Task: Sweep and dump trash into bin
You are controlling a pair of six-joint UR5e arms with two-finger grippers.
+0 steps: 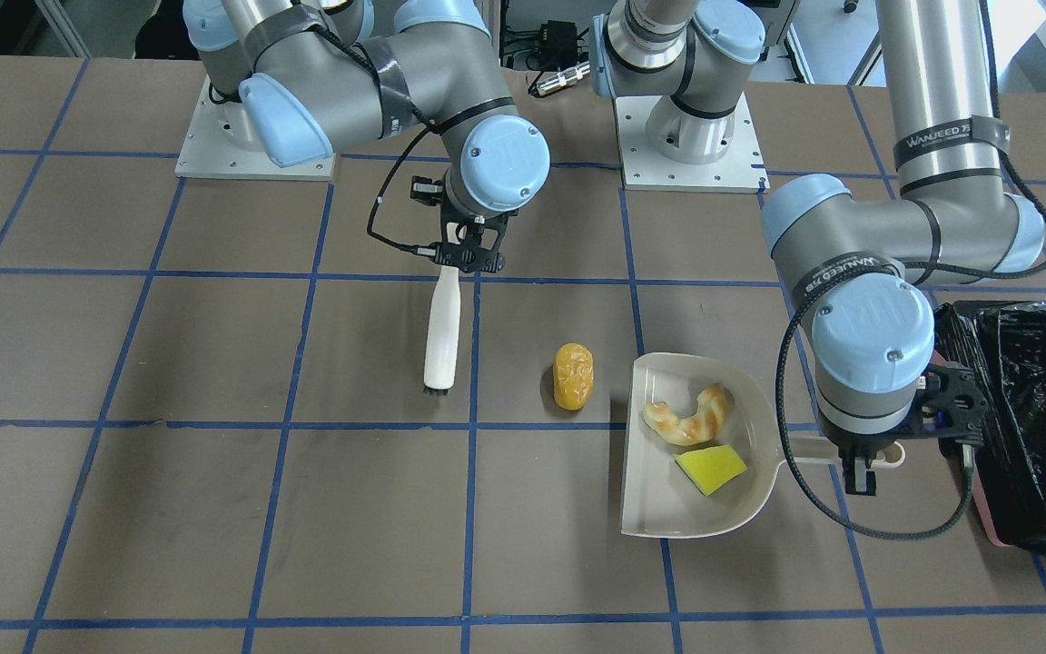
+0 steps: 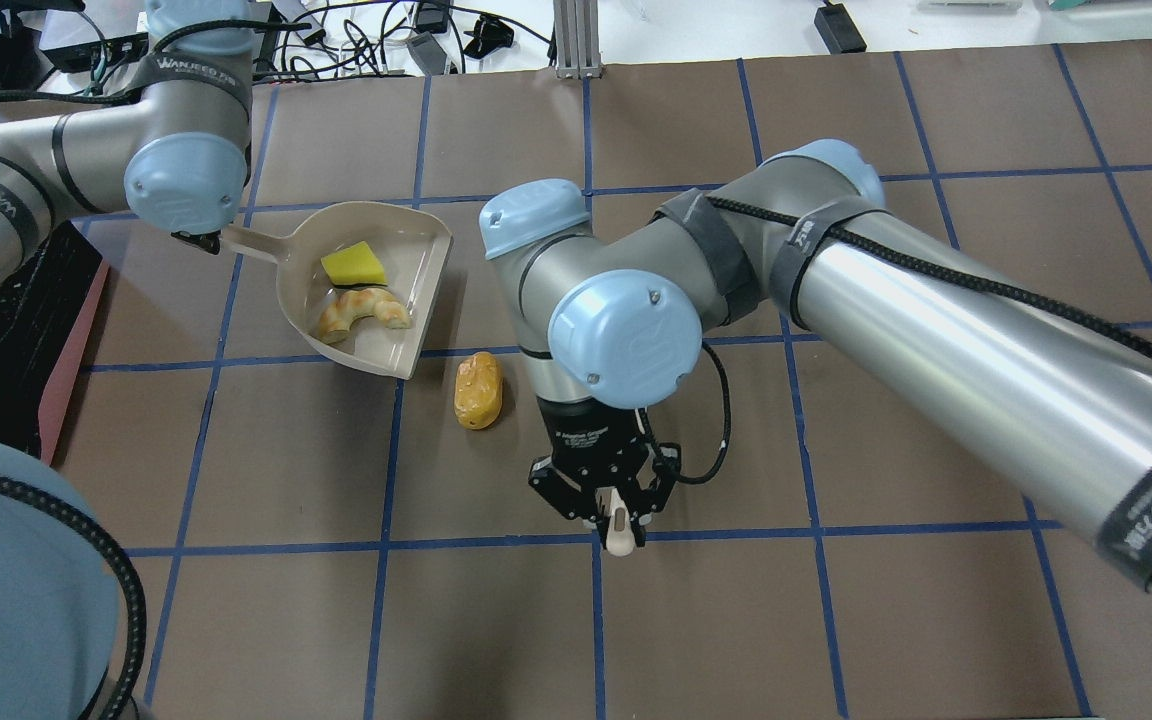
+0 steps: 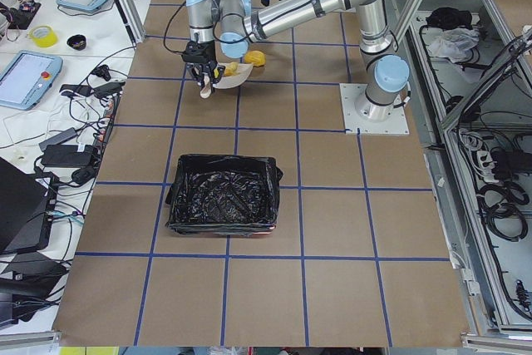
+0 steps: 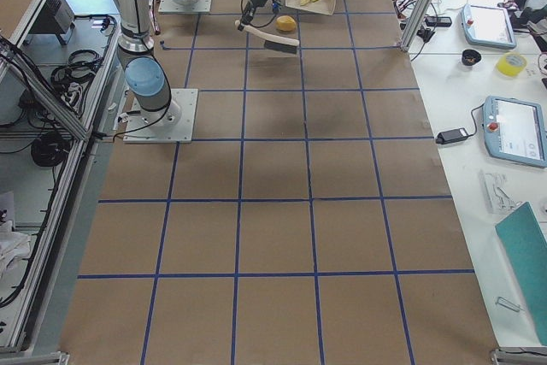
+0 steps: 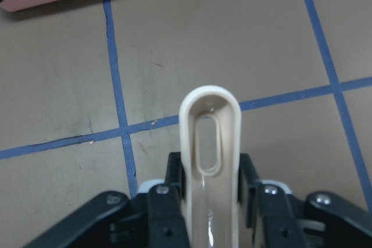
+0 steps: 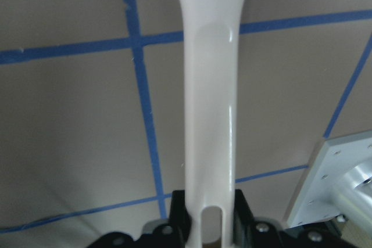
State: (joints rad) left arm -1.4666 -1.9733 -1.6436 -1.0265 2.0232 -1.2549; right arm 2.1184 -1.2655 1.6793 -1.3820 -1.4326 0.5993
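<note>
The beige dustpan (image 1: 659, 472) is up above the table and holds the cream crescent slice (image 1: 691, 416) and the bright yellow wedge (image 1: 711, 469). The amber oval (image 1: 575, 376) lies on the table just outside the pan's open edge. My left gripper (image 1: 859, 454) is shut on the dustpan handle (image 5: 209, 126). My right gripper (image 1: 468, 259) is shut on a white brush (image 1: 443, 327), whose bristle end hangs above the table to the right-arm side of the oval. The pink bin with its black bag (image 1: 1045, 427) stands beside the left gripper.
The arms' base plates (image 1: 686, 150) sit at the robot's side of the table. Blue tape lines grid the brown tabletop. The right arm's forearm (image 2: 936, 320) stretches low across the table's right half in the overhead view.
</note>
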